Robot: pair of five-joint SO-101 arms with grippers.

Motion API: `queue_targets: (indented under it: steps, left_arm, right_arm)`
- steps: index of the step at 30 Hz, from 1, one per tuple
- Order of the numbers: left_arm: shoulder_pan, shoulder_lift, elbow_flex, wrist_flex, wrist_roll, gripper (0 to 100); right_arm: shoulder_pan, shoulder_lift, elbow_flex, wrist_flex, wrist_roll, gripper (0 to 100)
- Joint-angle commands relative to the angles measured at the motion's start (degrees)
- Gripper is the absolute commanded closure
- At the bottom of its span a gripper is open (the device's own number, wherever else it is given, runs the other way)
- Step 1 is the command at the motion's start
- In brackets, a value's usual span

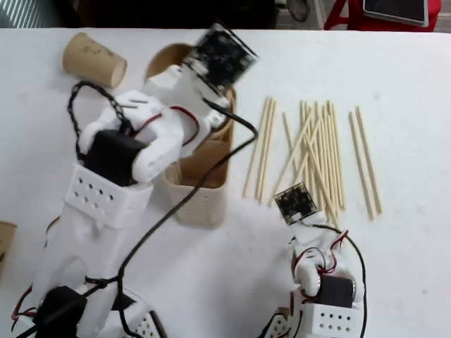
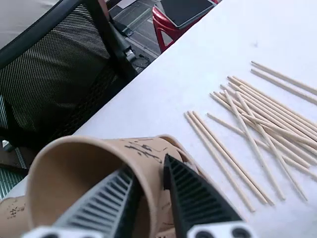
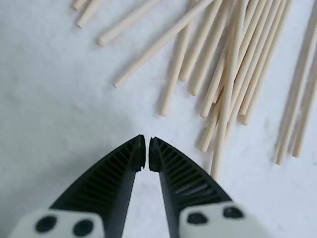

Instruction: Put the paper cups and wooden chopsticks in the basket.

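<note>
- left claw (image 2: pixel 148 169) is clamped on a paper cup (image 2: pixel 84 158), one finger inside the rim and one outside, pinching the wall. in the high view that arm sits over the far end of the basket (image 1: pixel 201 209).
- second cup (image 1: pixel 94 60) lies on its side on the table (image 1: pixel 409 84), beyond the basket and off to one side. what looks like a third cup (image 1: pixel 3 241) pokes in at the table's edge.
- right claw (image 3: pixel 147 148) is closed with nothing in it, tips almost touching, hovering just short of the nearest stick ends.
- chopsticks (image 1: pixel 317 155) are spread loosely on the table beside the basket, some crossing.
- handling guess: cups are light and thin, so they'll crush if squeezed hard. a rim pinch seems right.
- sticks are stiff, light and smooth, so they'll probably roll or slip. i'd grab across the middle of a bunch, not at the ends.
</note>
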Motion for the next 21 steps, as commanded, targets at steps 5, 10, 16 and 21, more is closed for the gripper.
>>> queue_targets:
  steps: [5,10,16,21]
  left_arm:
    - [2.7,-1.2,-0.3,-1.4,-1.8,92]
    - [1.8,-1.2,-0.5,0.8,-7.6,92]
    - [-0.1,-1.2,-0.3,2.4,-11.6,92]
    - [-0.4,-1.2,-0.2,4.0,-14.2,92]
  right_arm:
    - [-0.2,-0.3,0.4,-0.5,0.5,97.1]
    - [-0.2,-0.3,0.4,-0.5,0.5,97.1]
    - [-0.3,-0.3,0.4,-0.6,0.5,97.1]
    - [-0.3,-0.3,0.4,-0.6,0.5,97.1]
